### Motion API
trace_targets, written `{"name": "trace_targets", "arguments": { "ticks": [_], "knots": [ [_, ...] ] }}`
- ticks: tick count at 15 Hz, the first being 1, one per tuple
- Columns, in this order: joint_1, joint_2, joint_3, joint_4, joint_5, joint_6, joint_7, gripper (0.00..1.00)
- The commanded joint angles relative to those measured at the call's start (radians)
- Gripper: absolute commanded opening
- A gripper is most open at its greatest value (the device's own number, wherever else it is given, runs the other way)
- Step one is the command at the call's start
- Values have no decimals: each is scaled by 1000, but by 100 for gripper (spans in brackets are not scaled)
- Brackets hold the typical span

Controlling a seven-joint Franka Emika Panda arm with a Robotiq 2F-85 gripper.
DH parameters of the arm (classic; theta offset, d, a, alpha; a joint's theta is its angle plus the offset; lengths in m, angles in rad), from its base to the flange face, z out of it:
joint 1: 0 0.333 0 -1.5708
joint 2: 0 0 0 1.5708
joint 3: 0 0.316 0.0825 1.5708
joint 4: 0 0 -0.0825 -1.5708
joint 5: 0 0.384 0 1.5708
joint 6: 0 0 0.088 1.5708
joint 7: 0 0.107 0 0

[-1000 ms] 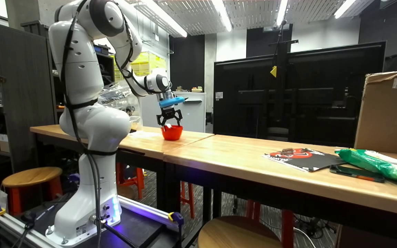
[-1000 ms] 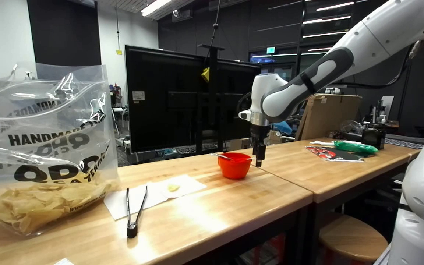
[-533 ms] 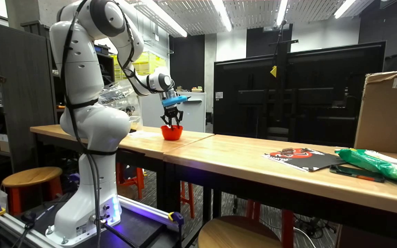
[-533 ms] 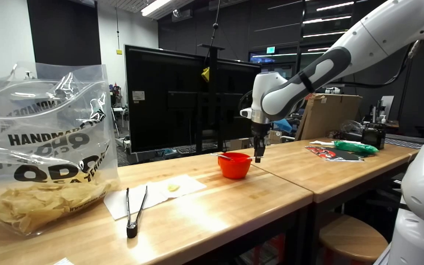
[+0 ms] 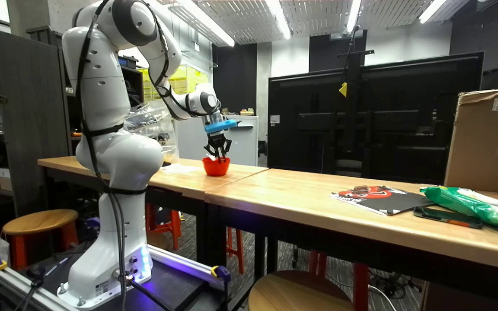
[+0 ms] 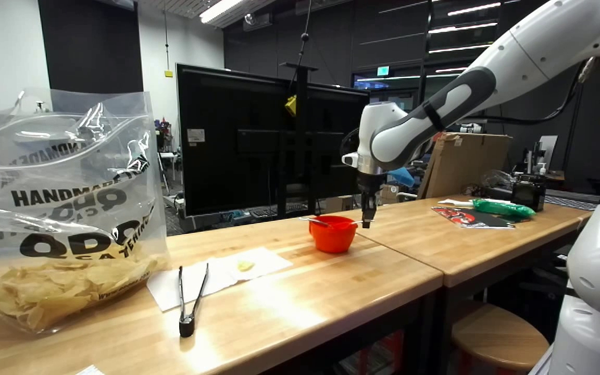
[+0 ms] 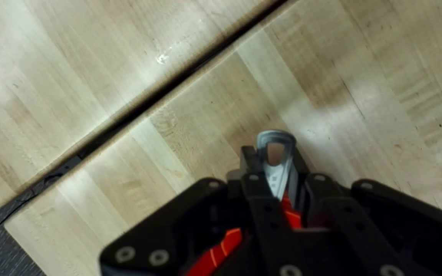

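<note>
both fingers of the pincer (image 7: 276,161) are clamped on a silver handle (image 7: 276,177), one on either side, and its looped end pokes past the fingertips toward twelve o'clock in the wrist view. the handle juts from a red bowl (image 6: 332,238) standing upright on the wooden surface (image 6: 321,299). in an exterior view the pincer sits at the bowl's two o'clock, just beside the rim, and a second, thin handle (image 6: 316,222) leans toward ten o'clock. farther off at eight o'clock lies a white napkin (image 6: 222,273) with a chip (image 6: 245,265) on it, and black tongs (image 6: 186,319) rest with their tips over it. a clear bag of chips (image 6: 65,229) stands at nine o'clock, near the napkin. well apart at three o'clock lies a green packet (image 6: 503,207).
</note>
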Motion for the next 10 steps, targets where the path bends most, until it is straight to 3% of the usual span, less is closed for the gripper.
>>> {"name": "trace_targets", "arguments": {
  "ticks": [1, 10],
  "knots": [
    [-3, -5, 19, 23, -20, -23, 47, 5],
    [26, -32, 103, 80, -98, -86, 181, 5]
  ]
}}
